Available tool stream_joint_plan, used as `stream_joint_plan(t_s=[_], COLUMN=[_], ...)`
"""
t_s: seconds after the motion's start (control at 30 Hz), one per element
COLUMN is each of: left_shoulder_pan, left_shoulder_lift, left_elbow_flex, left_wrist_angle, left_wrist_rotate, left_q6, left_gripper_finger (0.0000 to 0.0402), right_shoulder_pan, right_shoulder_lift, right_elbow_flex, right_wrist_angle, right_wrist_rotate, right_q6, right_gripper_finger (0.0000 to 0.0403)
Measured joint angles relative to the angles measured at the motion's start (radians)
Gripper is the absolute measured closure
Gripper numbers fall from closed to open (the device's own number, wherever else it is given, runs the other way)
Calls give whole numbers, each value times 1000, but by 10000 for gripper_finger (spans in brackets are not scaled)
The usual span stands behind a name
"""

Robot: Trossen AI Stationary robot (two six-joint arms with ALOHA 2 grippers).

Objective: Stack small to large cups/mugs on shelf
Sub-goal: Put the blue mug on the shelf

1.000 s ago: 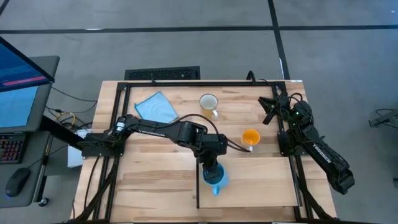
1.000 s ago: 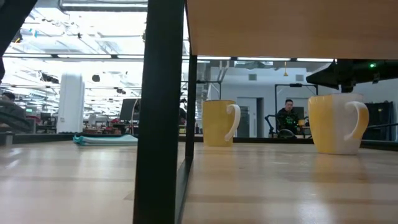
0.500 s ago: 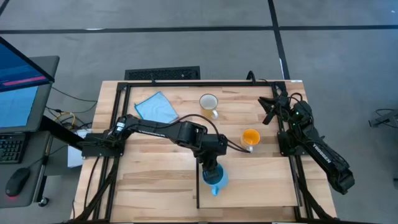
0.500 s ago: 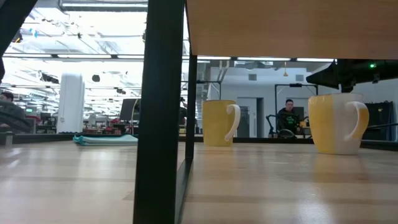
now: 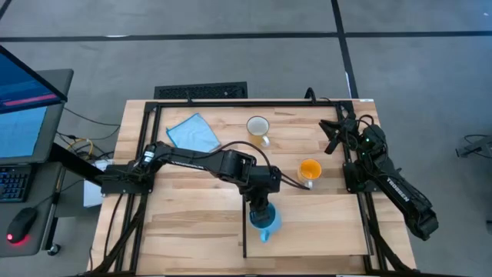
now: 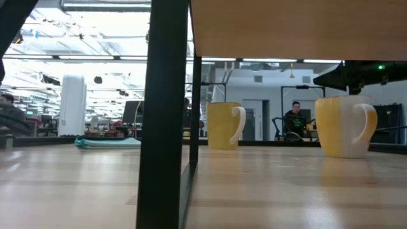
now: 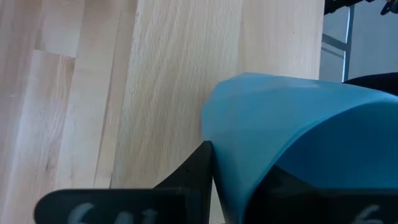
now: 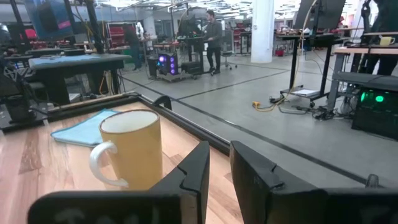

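The small light-blue mug (image 5: 266, 221) is at the left edge of the shelf (image 5: 330, 227), a raised light-wood board with a dark edge. Its handle (image 5: 267, 235) points toward the table's near edge. My left gripper (image 5: 261, 209) is right over the mug and shut on it; the mug fills the left wrist view (image 7: 280, 124). The orange mug (image 5: 309, 169) stands on the table just beyond the shelf, and the yellow mug (image 5: 257, 126) stands farther back. My right gripper (image 5: 332, 137) waits part open at the far right, touching nothing. My left gripper comes at the light-blue mug from above, pointing down. One finger (image 7: 193, 177) lies against the outside of the mug's wall (image 7: 227, 155). The mug hides the other finger, so whether it is inside or outside cannot be told. The mug is upright over the shelf.
A folded blue cloth (image 5: 192, 132) lies at the far left of the table. In the low view the shelf's dark leg (image 6: 165, 114) stands in front, with the yellow mug (image 6: 226, 125) and the orange mug (image 6: 343, 126) behind it. A person (image 6: 294, 119) sits in the room beyond.
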Motion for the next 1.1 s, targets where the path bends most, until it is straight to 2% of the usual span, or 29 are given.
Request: stream_joint_plan(t_s=[0.3, 0.6, 0.77, 1.1], left_shoulder_pan=[1, 2, 2, 3], left_shoulder_lift=[0, 0, 0, 0], left_elbow_flex=[0, 1, 1, 1], left_wrist_angle=[0, 5, 5, 5], left_wrist_rotate=[0, 1, 2, 1], left_q6=[0, -8, 0, 25], left_gripper_finger=[354, 284, 261, 255], right_shoulder_pan=[0, 0, 0, 0], right_shoulder_lift=[0, 0, 0, 0], right_elbow_flex=[0, 0, 0, 0], right_wrist_angle=[0, 0, 0, 0], right_wrist_rotate=[0, 0, 0, 0], right_q6=[0, 0, 0, 0], right_gripper_finger=[317, 317, 317, 317])
